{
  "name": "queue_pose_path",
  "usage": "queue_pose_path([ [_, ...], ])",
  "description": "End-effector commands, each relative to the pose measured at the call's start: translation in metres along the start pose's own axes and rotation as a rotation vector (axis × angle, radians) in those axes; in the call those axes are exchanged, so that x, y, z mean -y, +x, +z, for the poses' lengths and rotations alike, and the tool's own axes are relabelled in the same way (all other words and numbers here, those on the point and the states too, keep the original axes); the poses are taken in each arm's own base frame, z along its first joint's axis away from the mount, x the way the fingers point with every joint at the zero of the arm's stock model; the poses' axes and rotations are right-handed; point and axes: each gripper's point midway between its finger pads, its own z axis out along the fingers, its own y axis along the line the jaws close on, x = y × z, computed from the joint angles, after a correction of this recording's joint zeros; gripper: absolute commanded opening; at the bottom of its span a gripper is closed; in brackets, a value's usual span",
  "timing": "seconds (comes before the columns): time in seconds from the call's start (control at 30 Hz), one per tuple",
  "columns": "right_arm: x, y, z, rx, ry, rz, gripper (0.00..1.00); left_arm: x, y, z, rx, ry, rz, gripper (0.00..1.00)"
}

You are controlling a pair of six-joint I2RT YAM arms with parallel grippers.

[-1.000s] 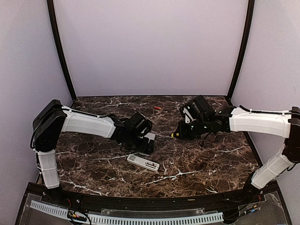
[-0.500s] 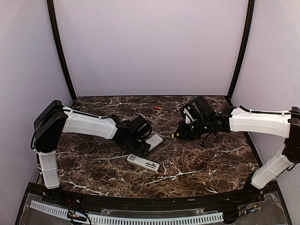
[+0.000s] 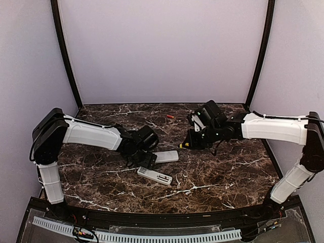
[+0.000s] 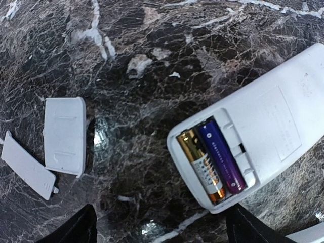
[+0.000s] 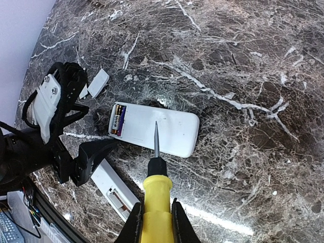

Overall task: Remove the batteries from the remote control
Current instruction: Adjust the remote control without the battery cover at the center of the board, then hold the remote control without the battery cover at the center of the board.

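The yellow-handled tool [image 5: 156,185], gripped by the right jaws, is best lowered under one end of the two batteries [image 4: 212,164] seated in the open remote control [image 4: 273,121] on the table [image 4: 152,61], while the body is steadied by the wide-open left jaws.

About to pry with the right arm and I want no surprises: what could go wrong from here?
1. The left fingers stand open, so the remote lies unpinned; a push from the yellow-handled tool may slide it.
2. The tool's tip hovers over the remote's plain back, not the batteries; it could skid on the plastic.
3. A freed cell could roll away across the smooth marble table.
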Motion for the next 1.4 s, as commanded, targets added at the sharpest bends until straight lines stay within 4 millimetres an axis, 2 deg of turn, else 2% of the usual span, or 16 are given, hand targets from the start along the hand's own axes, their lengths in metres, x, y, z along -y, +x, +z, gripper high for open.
queue_pose_path([
  [0.0, -0.014, -0.009, 0.004, -0.007, -0.052, -0.037, 0.0, 0.006, -0.014, -0.03, 0.082, 0.125, -0.036, 0.88],
  [0.07, -0.018, -0.01, 0.007, -0.016, -0.06, -0.04, 0.0, 0.019, -0.017, -0.043, 0.096, 0.247, -0.064, 0.87],
  [0.17, -0.024, -0.008, 0.012, -0.031, -0.064, -0.052, 0.0, 0.015, -0.029, -0.061, 0.133, 0.353, -0.159, 0.81],
  [0.33, -0.036, -0.002, 0.023, -0.068, -0.066, -0.08, 0.0, 0.018, -0.04, -0.068, 0.125, 0.527, -0.304, 0.59],
  [0.53, -0.046, 0.005, 0.036, -0.104, -0.039, -0.124, 0.0, 0.019, -0.039, -0.05, 0.09, 0.541, -0.386, 0.49],
  [0.87, -0.057, 0.012, 0.056, -0.151, -0.008, -0.177, 0.0, 0.014, -0.027, -0.024, 0.044, 0.512, -0.418, 0.43],
  [1.37, -0.056, 0.017, 0.071, -0.192, 0.03, -0.181, 0.0, 0.008, -0.023, -0.009, 0.038, 0.45, -0.371, 0.35],
])
